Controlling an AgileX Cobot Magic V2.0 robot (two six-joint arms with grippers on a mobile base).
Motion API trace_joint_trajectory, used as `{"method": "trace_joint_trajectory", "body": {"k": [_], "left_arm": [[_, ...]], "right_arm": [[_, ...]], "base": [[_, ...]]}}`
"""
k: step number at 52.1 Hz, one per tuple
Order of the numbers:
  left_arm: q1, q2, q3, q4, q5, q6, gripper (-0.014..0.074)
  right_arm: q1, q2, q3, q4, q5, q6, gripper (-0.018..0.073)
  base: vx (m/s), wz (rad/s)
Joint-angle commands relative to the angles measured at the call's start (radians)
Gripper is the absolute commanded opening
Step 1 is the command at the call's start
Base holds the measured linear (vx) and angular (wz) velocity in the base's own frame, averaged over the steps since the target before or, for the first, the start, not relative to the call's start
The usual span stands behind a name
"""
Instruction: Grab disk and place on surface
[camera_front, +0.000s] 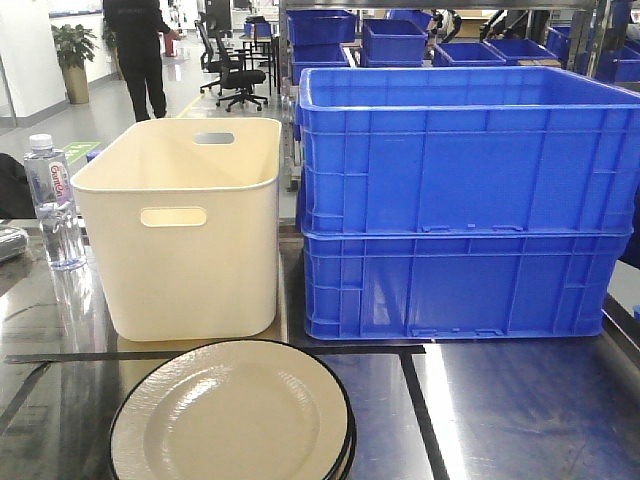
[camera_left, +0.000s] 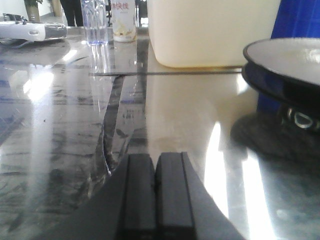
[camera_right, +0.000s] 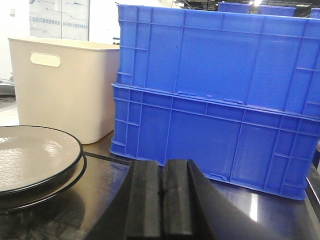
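The disk is a cream enamel plate with a black rim, lying on top of another like it on the shiny steel tabletop near its front edge. In the left wrist view the plate sits to the right of my left gripper, which is shut and empty, low over the tabletop. In the right wrist view the plate lies to the left of my right gripper, also shut and empty.
A cream plastic bin stands behind the plates, with two stacked blue crates to its right. A water bottle stands at the far left. Black tape lines cross the tabletop.
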Motion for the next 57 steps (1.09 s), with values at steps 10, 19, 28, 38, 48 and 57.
{"method": "trace_joint_trajectory", "body": {"k": [10, 19, 28, 38, 48, 57], "left_arm": [[-0.012, -0.013, 0.016, 0.066, -0.102, -0.053, -0.0001], [-0.012, -0.012, 0.016, 0.066, -0.102, -0.053, -0.0001], [-0.012, -0.012, 0.016, 0.066, -0.102, -0.053, -0.0001], [-0.012, -0.012, 0.016, 0.066, -0.102, -0.053, -0.0001], [-0.012, -0.012, 0.016, 0.066, -0.102, -0.053, -0.0001], [-0.012, -0.012, 0.016, 0.066, -0.102, -0.053, -0.0001]], "right_arm": [[-0.003, 0.009, -0.03, -0.002, -0.084, -0.003, -0.0009], [-0.003, 0.009, -0.03, -0.002, -0.084, -0.003, -0.0009], [-0.003, 0.009, -0.03, -0.002, -0.084, -0.003, -0.0009], [-0.003, 0.009, -0.03, -0.002, -0.084, -0.003, -0.0009], [-0.003, 0.009, -0.03, -0.002, -0.084, -0.003, -0.0009], [-0.003, 0.009, -0.03, -0.003, -0.084, -0.003, -0.0009]], "base": [[0.0, 0.0], [0.0, 0.0], [0.0, 0.0], [0.0, 0.0], [0.0, 0.0], [0.0, 0.0]]}}
